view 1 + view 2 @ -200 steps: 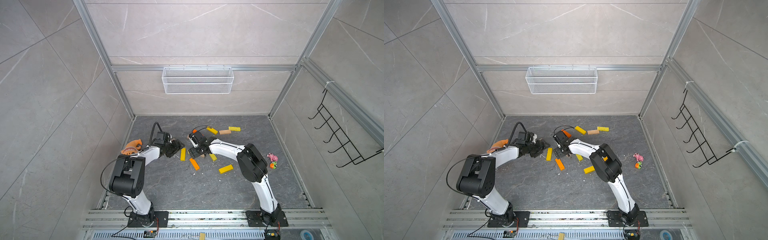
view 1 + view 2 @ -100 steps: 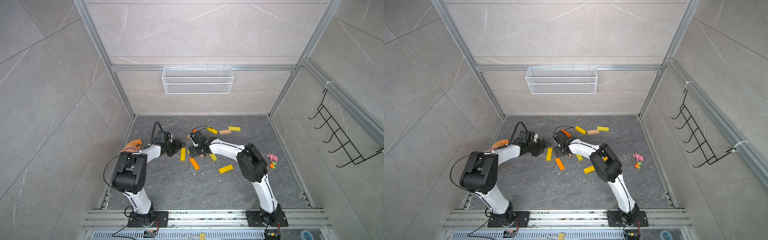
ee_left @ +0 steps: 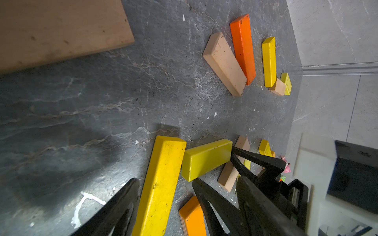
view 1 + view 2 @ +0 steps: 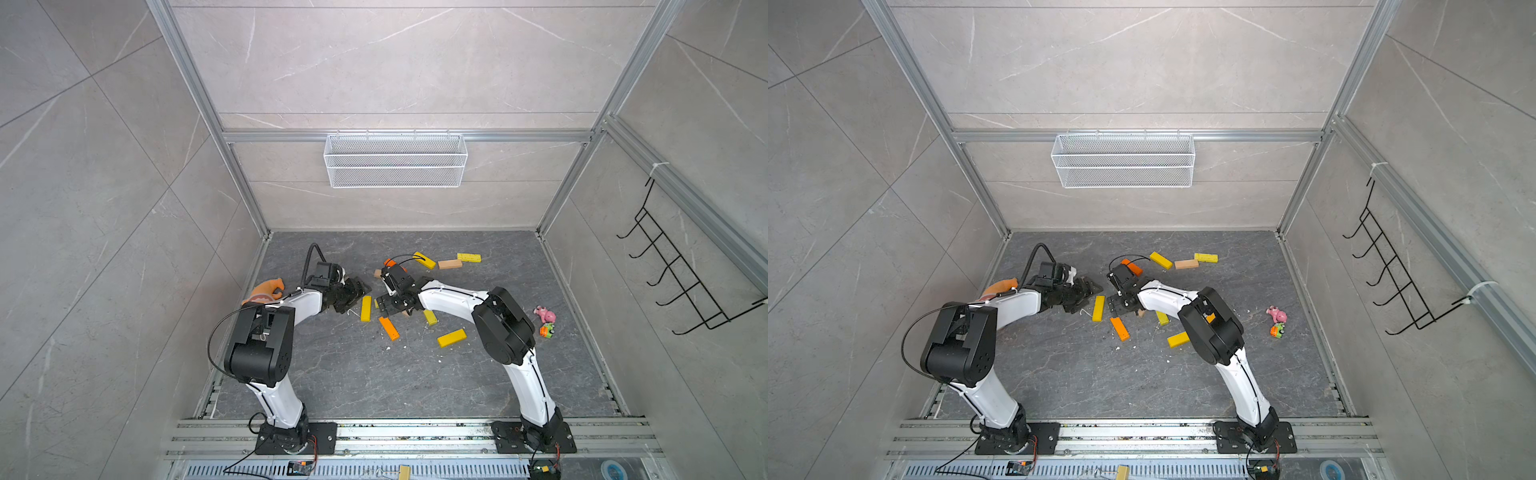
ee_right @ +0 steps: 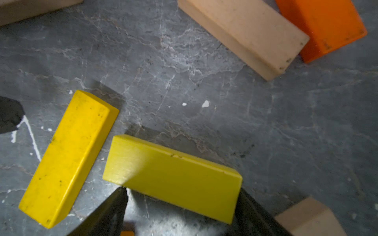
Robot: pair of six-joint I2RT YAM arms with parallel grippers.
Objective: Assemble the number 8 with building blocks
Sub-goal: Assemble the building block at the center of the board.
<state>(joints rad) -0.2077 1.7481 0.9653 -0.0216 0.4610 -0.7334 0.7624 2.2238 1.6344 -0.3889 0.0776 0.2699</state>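
Several building blocks lie scattered on the dark floor. My left gripper [image 4: 358, 292] [image 3: 164, 180] is open and straddles one end of a long yellow block [image 4: 365, 308] [image 3: 161, 183], with a gap on one side. The right gripper [image 4: 390, 305] [image 5: 181, 192] is open around a shorter yellow block [image 5: 173, 175] [image 3: 206, 159], a finger near each end. That block lies flat next to the long one. An orange block [image 4: 388, 328] and two more yellow ones [image 4: 451, 337] lie nearer the front. Farther back are a tan block [image 4: 449, 264], an orange one [image 3: 243, 49] and yellow ones [image 4: 468, 257].
An orange plush toy [image 4: 266, 289] lies by the left wall behind my left arm. A pink toy [image 4: 545, 313] and a small green toy [image 4: 546, 330] sit at the right. A white wire basket [image 4: 395, 160] hangs on the back wall, a black hook rack [image 4: 681, 286] on the right wall.
My left arm's elbow has swung slightly inward and its gripper has edged toward the long yellow block. The right arm has hardly moved.
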